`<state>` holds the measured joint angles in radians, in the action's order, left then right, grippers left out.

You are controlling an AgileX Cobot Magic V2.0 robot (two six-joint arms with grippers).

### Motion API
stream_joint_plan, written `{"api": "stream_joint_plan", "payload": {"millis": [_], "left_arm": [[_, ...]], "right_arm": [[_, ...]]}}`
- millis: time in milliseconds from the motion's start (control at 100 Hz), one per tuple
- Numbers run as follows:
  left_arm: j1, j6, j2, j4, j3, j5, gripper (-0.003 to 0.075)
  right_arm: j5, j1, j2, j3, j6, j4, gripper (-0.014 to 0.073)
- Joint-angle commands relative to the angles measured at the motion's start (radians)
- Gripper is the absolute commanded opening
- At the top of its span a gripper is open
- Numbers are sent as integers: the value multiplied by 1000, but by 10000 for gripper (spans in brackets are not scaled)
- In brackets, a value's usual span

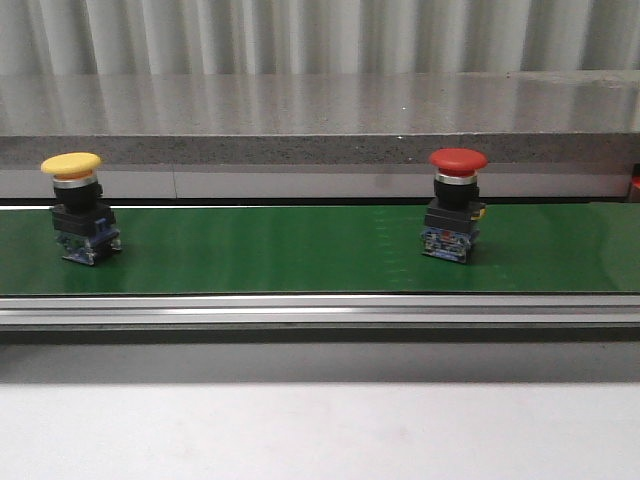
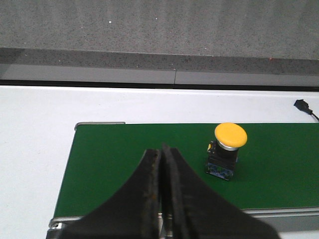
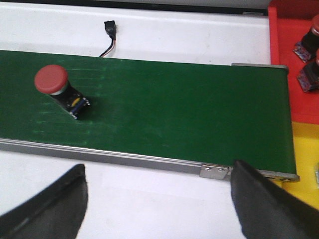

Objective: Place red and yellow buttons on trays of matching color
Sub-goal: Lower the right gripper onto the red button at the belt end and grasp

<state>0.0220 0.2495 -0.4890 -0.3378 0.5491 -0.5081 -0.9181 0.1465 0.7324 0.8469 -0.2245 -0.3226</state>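
Yellow-capped button (image 1: 78,205) and red-capped button (image 1: 455,203) upright on green belt (image 1: 300,250); left gripper (image 2: 160,164) closed, empty; right gripper (image 3: 159,194) wide open, empty; red tray (image 3: 294,59) cropped.

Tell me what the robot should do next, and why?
Probably reach the right gripper toward the red button and close on it. Its fingers are spread wide with nothing between them, the button stands upright on the green belt, and the red tray sits just past the belt's end on that arm's side. The left gripper is shut, so it would need opening first.
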Motion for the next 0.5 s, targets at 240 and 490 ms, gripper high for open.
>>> {"api": "stream_joint_plan", "payload": {"millis": [240,490], "left_arm": [[-8,3,-2,-25,27,74,-20],[-8,3,-2,-25,27,74,-20]], "right_arm": [[56,-2,107,24,-187,-220,647],[128,-63,262,24,-291,-262,647]]}}
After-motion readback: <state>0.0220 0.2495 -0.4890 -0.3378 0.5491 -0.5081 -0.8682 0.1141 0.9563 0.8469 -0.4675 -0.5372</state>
